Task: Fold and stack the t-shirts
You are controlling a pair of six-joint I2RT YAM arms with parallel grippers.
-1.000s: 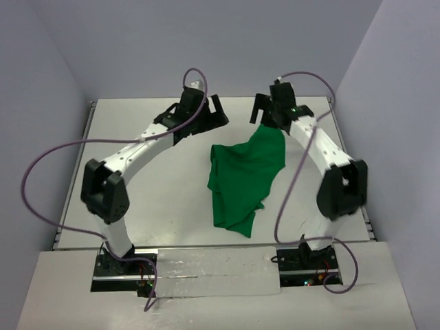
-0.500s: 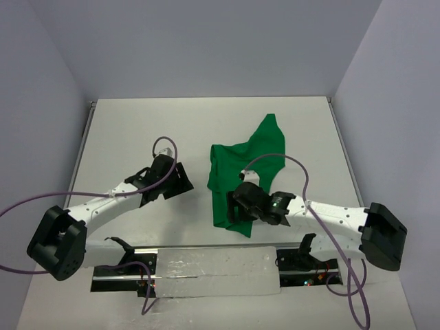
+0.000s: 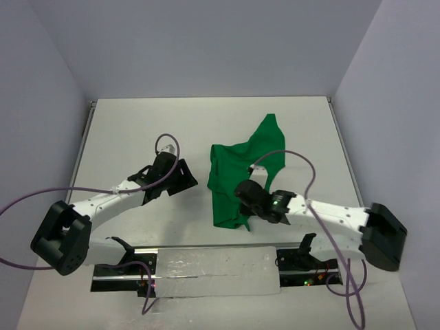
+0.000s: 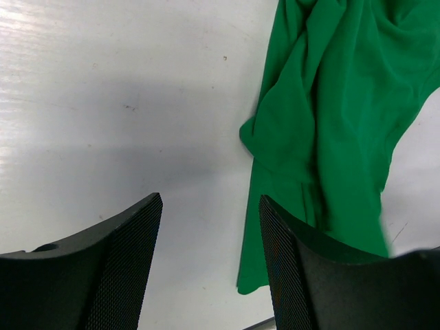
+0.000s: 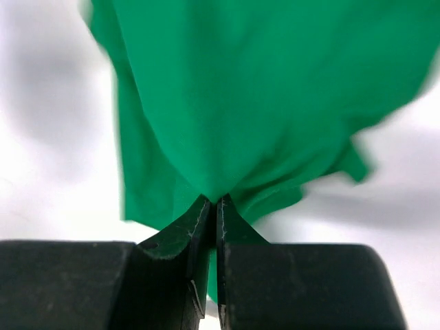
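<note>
A bright-green t-shirt (image 3: 246,159) lies crumpled on the white table (image 3: 137,130), right of centre. My right gripper (image 3: 242,192) reaches in low from the right and is shut on a pinch of the t-shirt's near part; in the right wrist view the cloth (image 5: 261,89) rises in a peak from the closed fingertips (image 5: 214,201). My left gripper (image 3: 187,176) is open just left of the t-shirt's left edge, with nothing between its fingers. The left wrist view has the t-shirt (image 4: 330,124) to the right of the gripper (image 4: 210,206), partly behind the right finger (image 4: 302,275).
Purple cables (image 3: 41,196) loop off both arms. A shiny metal strip (image 3: 206,265) runs along the near edge between the arm bases. Walls close in the table at the back and on both sides.
Both arms swung from the far end of the table down to the t-shirt's near half. The right gripper then shut on the cloth, bunching it; the left edged closer.
</note>
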